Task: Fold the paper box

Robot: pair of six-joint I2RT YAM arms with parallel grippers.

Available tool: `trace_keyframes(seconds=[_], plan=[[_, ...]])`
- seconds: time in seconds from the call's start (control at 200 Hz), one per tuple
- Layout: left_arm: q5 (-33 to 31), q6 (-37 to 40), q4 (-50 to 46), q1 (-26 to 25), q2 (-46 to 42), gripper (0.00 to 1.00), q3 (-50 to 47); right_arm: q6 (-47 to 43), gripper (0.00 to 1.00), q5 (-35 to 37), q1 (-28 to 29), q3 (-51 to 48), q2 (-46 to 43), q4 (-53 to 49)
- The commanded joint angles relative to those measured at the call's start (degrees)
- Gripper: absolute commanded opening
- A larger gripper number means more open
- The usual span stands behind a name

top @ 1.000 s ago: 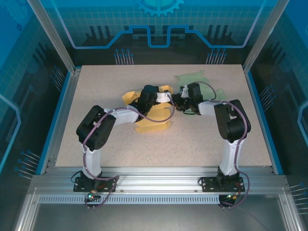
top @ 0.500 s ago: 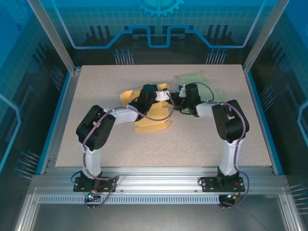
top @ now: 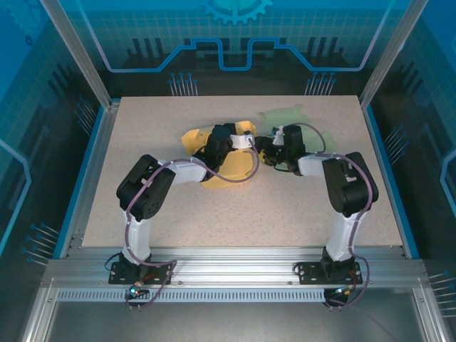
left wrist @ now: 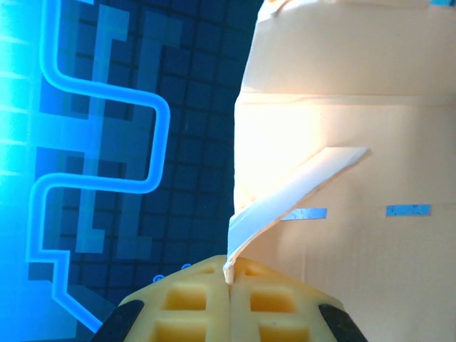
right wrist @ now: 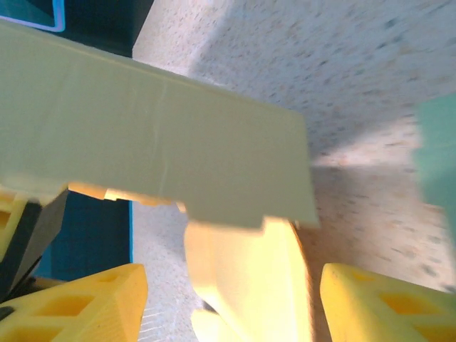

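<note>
Right jaws spread wider, apart around paper box (top: 191, 137) edge, left jaws clamped on its flap.

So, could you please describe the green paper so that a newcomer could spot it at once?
Find the speckled table and look at its far half, right of centre. Just beyond the right arm lies a sheet of pale green paper. Its neighbour, the box, is yellow and partly folded up, whereas this sheet is green and flat on the table.
</note>
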Motion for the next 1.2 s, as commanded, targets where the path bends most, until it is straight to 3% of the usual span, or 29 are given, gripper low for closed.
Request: trace_keyframes(seconds=[0.0, 0.155, 0.325, 0.655, 1.026, 1.191], plan=[[2.48, 2.05, 5.50, -0.11, 0.73, 0.00, -1.13, -7.70, 0.69, -0.83, -3.29, -2.52, -5.71, -7.13], [5.05, 5.57, 9.84, -0.06, 1.40, 0.00, -3.35, -14.07, 0.69, 0.16, -7.07, -1.97, -9.71, -15.43], [6.57, 4.12, 10.11, 0.03, 0.38, 0.00, -4.35, -19.80, 0.68, -1.06, -9.89, 5.30, -6.59, -21.46], [9.75, -1.30, 6.63, 0.27, -4.50, 0.00, -8.30, -27.11, 0.58, -4.35, -8.86, 16.30, 2.99, -20.61], [10.74, -0.81, 8.21, 0.45, -4.50, 0.00, -9.76, -32.40, 0.56, -5.89, -4.71, 23.89, 9.09, -22.60], [10.57, -2.27, 6.77, 0.76, -4.15, 0.00, -9.03, -33.79, 0.56, -7.74, -3.51, 22.43, 9.28, -21.63]])
